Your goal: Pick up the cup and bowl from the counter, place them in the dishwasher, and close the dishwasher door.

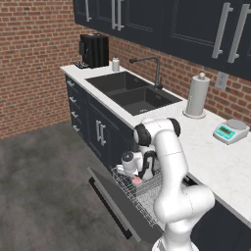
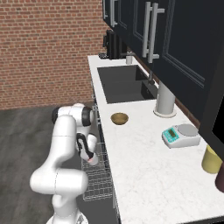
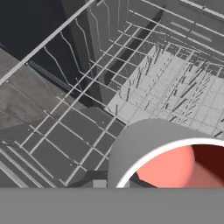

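My gripper (image 1: 141,175) points down into the open dishwasher, shut on the rim of the cup (image 1: 138,180), a small white cup with a pink inside. In the hand view the cup (image 3: 131,146) sits close at the lower right, just above the white wire rack (image 3: 83,127). From the right base view the gripper (image 2: 90,157) and cup (image 2: 92,161) hang over the rack (image 2: 98,181). The dishwasher door (image 1: 115,203) lies dropped open toward the floor. Near the sink, the brown bowl (image 2: 119,118) rests on the counter (image 2: 144,170).
A double sink (image 1: 132,90) with a faucet (image 1: 156,68) lies left along the counter. A paper towel roll (image 1: 197,95), a kitchen scale (image 1: 229,131) and a coffee machine (image 1: 94,50) stand at the back. A yellow canister (image 2: 212,159) is at the far right.
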{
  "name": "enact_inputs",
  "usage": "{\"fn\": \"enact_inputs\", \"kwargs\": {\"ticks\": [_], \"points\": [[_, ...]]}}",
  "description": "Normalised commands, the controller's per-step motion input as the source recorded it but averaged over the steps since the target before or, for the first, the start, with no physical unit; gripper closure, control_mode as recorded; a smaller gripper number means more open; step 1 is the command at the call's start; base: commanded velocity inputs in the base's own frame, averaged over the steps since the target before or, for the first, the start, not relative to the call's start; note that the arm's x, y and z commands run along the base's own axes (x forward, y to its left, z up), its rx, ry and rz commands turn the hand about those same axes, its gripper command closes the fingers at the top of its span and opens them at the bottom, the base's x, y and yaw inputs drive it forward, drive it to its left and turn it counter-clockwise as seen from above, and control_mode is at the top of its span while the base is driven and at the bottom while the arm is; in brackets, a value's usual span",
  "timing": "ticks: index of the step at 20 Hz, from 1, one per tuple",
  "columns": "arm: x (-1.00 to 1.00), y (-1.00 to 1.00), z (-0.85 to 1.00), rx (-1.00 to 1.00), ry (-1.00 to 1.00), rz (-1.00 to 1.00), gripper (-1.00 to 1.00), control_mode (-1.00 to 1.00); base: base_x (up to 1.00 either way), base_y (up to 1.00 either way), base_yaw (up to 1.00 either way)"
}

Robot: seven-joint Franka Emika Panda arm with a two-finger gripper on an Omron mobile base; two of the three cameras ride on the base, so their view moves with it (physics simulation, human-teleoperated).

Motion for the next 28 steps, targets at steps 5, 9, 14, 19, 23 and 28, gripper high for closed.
{"fn": "enact_inputs", "kwargs": {"ticks": [5, 9, 14, 19, 23, 28], "points": [[0.09, 0.01, -0.55, 0.00, 0.00, 0.00, 1.00, -1.00, 0.00, 0.00, 0.00], [0.09, 0.04, -0.60, -0.02, 0.00, 0.00, 1.00, -1.00, 0.00, 0.00, 0.00], [0.07, 0.02, -0.69, 0.00, 0.01, 0.00, 1.00, -1.00, 0.00, 0.00, 0.00], [-0.07, 0.51, -0.67, 0.00, 0.05, 0.00, -1.00, -1.00, 0.00, 0.00, 0.00], [0.00, 0.33, -0.09, 0.00, 0.00, 0.00, -1.00, -1.00, 0.00, 0.00, 0.00], [0.00, 0.00, 0.19, 0.00, 0.00, 0.00, -1.00, -1.00, 0.00, 0.00, 0.00]]}}
